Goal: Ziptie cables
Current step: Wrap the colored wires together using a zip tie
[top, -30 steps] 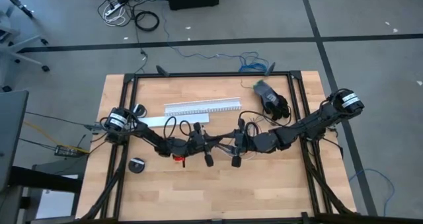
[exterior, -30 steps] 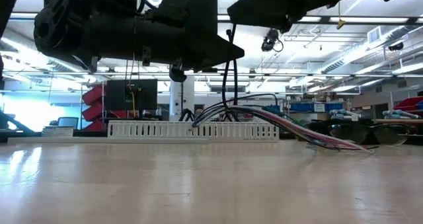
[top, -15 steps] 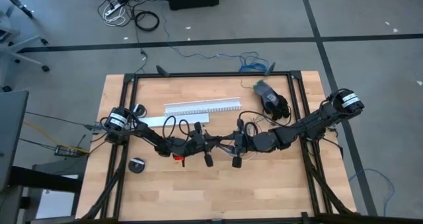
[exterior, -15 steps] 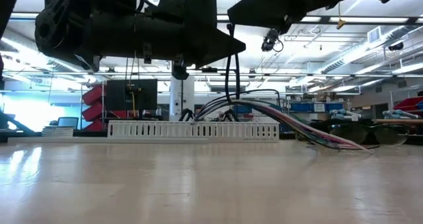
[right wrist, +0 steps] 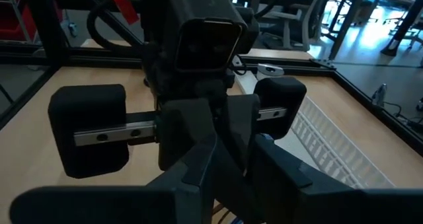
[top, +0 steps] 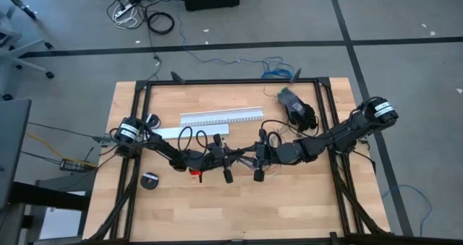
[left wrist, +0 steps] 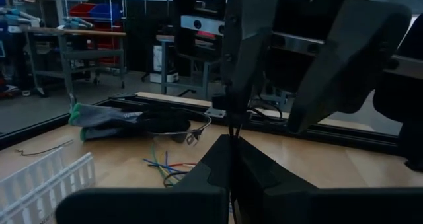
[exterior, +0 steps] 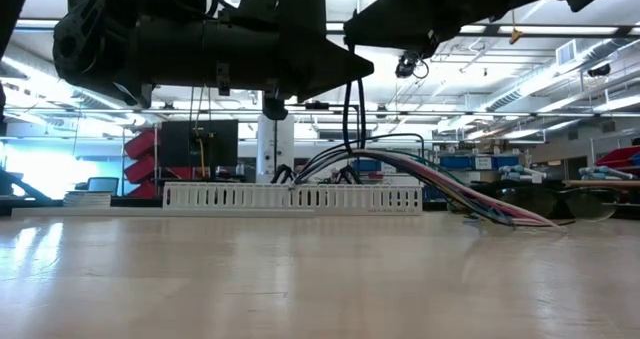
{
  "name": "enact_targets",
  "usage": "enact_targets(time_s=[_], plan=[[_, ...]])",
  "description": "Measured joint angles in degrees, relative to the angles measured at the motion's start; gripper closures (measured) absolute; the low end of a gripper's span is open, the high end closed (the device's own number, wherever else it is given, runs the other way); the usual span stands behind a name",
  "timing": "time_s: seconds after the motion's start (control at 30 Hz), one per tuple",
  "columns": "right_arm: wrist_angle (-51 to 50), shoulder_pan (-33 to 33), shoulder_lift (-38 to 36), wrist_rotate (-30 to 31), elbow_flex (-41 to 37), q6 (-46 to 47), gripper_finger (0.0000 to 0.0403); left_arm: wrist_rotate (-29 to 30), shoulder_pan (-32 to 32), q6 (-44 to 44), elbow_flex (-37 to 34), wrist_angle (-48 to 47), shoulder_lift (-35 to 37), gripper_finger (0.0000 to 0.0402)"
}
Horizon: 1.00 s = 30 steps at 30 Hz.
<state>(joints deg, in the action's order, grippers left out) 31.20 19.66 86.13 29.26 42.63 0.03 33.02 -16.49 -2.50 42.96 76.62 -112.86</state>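
Wooden table (top: 289, 209), workshop room; left jaws pressed together; right jaws' state unclear

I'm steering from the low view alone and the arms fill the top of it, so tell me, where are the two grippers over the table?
Observer: From above, the left gripper and the right gripper meet tip to tip over mid-table, in front of the white channel.
Operator: Are the fingers open or shut?
Observer: In the left wrist view the left gripper's fingers are shut, and the right gripper's stand apart with a clear gap.
Operator: Is anything held?
Observer: A thin dark strand rises from the left gripper's closed tips toward one finger of the right gripper. I cannot tell what it is.
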Motion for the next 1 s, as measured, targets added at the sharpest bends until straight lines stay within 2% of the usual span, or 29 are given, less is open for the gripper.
enact_targets(time_s=[0.2, 0.5, 0.73, 0.8, 0.9, 1.0], plan=[[0.30, -0.02, 0.28, -0.13, 0.00, 0.22, 0.0319, -0.33, 0.00, 0.02, 0.00, 0.32, 0.00, 0.0401], [5.64, -0.66, 5.68, -0.18, 0.00, 0.13, 0.0327, 0.13, 0.00, 0.13, -0.02, -0.82, -0.02, 0.0401], [6.24, -0.60, 5.65, 0.61, 0.00, -0.13, 0.0331, -0.19, 0.00, 0.15, 0.00, -0.55, -0.02, 0.0401], [6.18, -0.59, 5.62, 1.22, 0.00, -0.13, 0.0344, -0.25, 0.02, 0.13, 0.00, -0.45, -0.02, 0.0401], [5.59, -0.74, 5.62, 1.64, 0.00, -0.26, 0.0389, -0.46, 0.01, 0.13, 0.04, -0.53, -0.02, 0.0401], [5.27, -0.74, 5.62, 1.79, 0.00, -0.11, 0.0399, -0.56, 0.00, 0.13, 0.09, -0.58, -0.02, 0.0401]])
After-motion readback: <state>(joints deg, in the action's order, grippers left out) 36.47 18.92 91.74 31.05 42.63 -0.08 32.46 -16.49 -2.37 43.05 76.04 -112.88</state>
